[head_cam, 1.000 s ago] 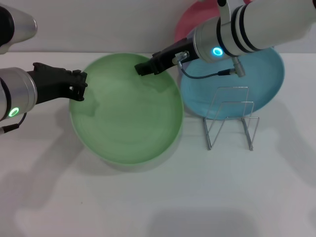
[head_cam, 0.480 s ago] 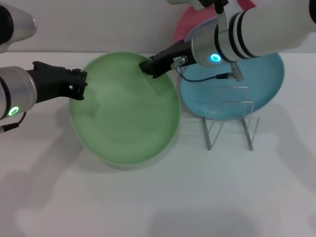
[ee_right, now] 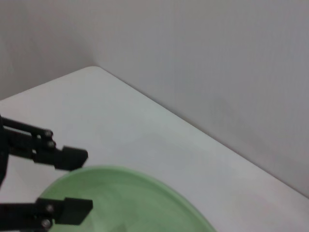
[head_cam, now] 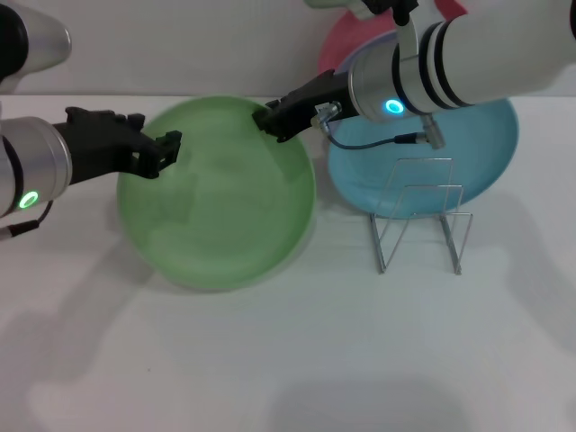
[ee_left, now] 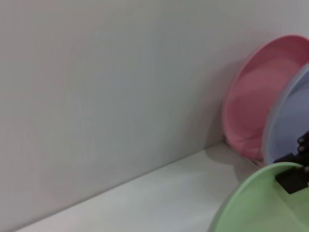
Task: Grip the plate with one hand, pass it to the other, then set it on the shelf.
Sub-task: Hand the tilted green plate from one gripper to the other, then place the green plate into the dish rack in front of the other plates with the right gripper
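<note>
Plate: we see the round pale green matte plastic plate (head_cam: 216, 193) at centre left of the head view, lifted and tilted above the white table (head_cam: 297, 360)

Right gripper: our black gripper on the thick white arm (head_cam: 272, 119) pinches the plate's upper right rim, fingers closed on it

Left gripper: our slim black two-finger gripper on the silver-grey wrist (head_cam: 164, 151) sits at the plate's left rim, fingers parted with the edge between them

Shelf: the small silver wire dish rack (head_cam: 420, 216) stands at right of centre, before a sky-blue plate (head_cam: 486, 144)

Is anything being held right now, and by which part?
The right gripper is shut on the green plate at its far rim; the left gripper is open at the opposite rim.
</note>
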Available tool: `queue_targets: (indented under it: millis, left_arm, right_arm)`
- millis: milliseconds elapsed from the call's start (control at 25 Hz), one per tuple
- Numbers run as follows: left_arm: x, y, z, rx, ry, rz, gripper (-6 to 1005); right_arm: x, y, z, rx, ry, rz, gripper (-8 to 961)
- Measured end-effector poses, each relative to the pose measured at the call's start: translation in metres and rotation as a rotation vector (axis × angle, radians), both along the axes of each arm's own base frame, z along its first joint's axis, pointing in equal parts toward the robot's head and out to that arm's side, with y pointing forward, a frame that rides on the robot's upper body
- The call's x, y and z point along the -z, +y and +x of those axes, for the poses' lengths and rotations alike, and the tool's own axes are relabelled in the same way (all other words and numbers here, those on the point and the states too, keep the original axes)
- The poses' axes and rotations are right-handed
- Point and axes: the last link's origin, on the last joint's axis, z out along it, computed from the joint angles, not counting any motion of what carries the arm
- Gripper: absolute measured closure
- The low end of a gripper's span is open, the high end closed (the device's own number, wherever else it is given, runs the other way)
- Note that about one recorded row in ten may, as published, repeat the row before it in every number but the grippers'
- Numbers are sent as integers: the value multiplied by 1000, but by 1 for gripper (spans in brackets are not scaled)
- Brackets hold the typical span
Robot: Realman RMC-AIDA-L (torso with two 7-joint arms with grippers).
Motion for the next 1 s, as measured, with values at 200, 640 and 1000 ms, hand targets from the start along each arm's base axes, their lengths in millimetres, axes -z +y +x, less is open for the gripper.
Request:
queue_targets:
  millis: [200,640,1000]
  left_arm:
    - [-12,-1,4,58,23,64,426]
    - [-49,-8,-3,293,-37,541,236]
    - [-28,-32,-70,384,-187,926,209]
  right_arm:
    - [-5,1,3,-3,-9,25,839]
    - [-47,-2,1,-55,73,227,906]
    - [-88,-47,14,-278,227,510,916]
